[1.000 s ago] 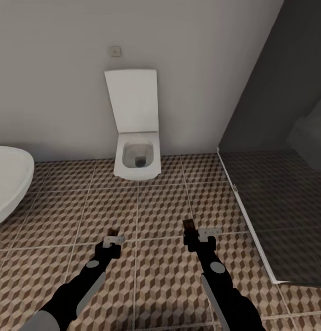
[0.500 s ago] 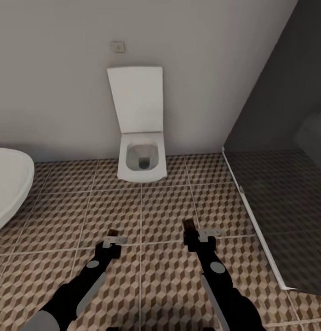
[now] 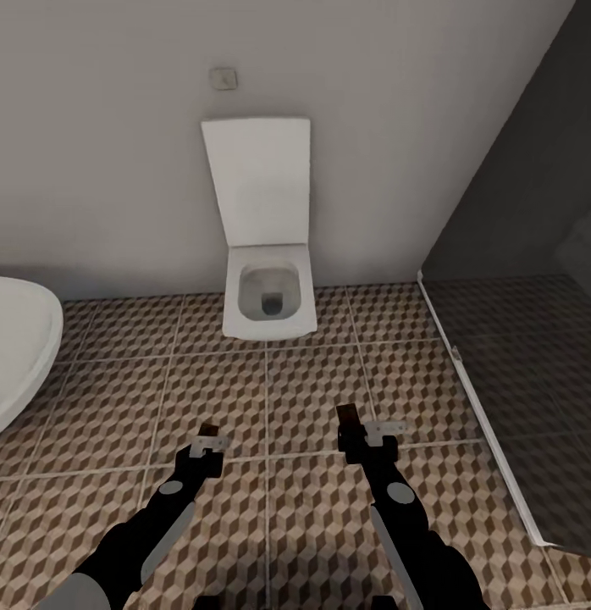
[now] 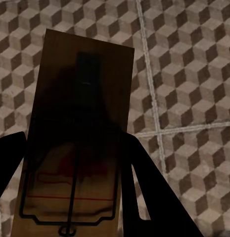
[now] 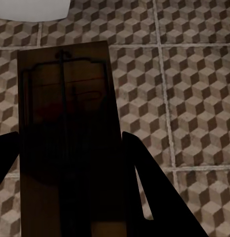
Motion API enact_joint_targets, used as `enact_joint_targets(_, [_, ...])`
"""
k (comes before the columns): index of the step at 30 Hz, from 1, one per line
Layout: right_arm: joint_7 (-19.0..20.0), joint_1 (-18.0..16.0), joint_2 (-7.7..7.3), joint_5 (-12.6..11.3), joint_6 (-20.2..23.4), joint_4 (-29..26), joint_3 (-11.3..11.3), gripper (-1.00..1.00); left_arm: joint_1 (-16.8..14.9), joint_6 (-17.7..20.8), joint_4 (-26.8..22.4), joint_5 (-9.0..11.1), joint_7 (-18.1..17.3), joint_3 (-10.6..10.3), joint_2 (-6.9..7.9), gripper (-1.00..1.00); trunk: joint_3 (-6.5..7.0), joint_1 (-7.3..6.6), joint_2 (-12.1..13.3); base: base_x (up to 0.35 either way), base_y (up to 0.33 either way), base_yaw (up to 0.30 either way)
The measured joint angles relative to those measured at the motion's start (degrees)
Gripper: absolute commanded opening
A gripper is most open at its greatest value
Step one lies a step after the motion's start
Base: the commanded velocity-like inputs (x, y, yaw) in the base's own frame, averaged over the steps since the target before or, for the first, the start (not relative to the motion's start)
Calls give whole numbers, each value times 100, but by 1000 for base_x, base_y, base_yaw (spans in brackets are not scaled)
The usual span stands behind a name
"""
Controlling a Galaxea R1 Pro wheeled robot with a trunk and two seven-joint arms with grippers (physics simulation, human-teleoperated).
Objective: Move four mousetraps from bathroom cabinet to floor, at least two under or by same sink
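two flat wooden mousetraps gripped, cube-patterned tile floor

I count two mousetraps: first mousetrap clamped between fingers of left gripper, second mousetrap clamped in right gripper. Two grippers, two arms in head view. One toilet, lid raised, one per count. One white sink, partly in view, at left. One wall plate above toilet. One glass screen at right. One bathroom floor, cube-pattern tiles; tile total not countable.
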Motion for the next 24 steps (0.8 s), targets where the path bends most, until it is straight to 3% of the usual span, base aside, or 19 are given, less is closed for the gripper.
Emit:
enact_joint_targets(6, [0,0,0,0,0,0,0,-100,2,0,3,0,0,-1,-3,-100,-49,0,0,2,1,0])
enact_joint_targets(24, [0,0,-5,0,0,0,0,-100,2,0,-11,0,7,-1,-3,-100,-520,395,-721,0,0,0])
